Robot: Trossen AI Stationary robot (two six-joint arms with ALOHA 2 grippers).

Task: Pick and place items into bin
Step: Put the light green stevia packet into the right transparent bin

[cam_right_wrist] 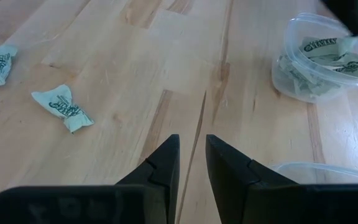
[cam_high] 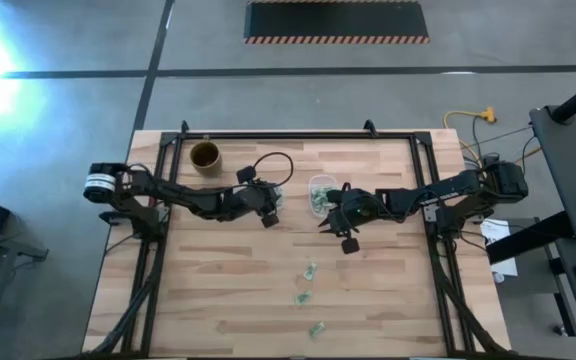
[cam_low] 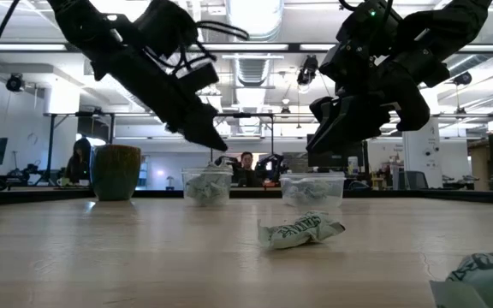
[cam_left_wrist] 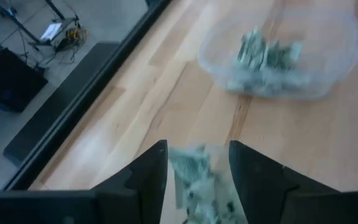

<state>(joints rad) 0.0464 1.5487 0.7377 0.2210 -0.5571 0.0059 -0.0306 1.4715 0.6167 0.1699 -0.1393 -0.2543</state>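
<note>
The left gripper [cam_left_wrist: 197,171] holds nothing and is opening its two dark fingers above a small crumpled green-and-white wrapper piece [cam_left_wrist: 194,180], and in the high view this gripper [cam_high: 269,215] hangs above the wooden table [cam_high: 218,290] a little left of the middle, toward the far edge. Just ahead of it in the left wrist view stands a clear plastic tub [cam_left_wrist: 278,53] with a heap of the same green-and-white pieces inside; in the high view that tub [cam_high: 277,190] sits just beyond the right gripper, near the far edge. The right gripper [cam_right_wrist: 191,158] has its fingers drawn to a narrow gap with nothing between them, and in the high view it [cam_high: 347,238] hovers near the middle of the table, just right of the left gripper. A second clear plastic tub [cam_high: 320,192], also holding green-and-white pieces, stands under the left gripper toward the far edge, beside the first tub; in the low view the two tubs [cam_low: 207,185] [cam_low: 313,188] stand side by side under the raised arms. Three loose green-and-white wrapper pieces lie on the bare wood nearer the front edge, in a loose line: one [cam_high: 310,270] closest to the middle, one [cam_high: 302,297] below it, and one [cam_high: 316,328] nearest the front edge. A brown round cup [cam_high: 205,156] stands near the far left corner of the table, well apart from the tubs.
</note>
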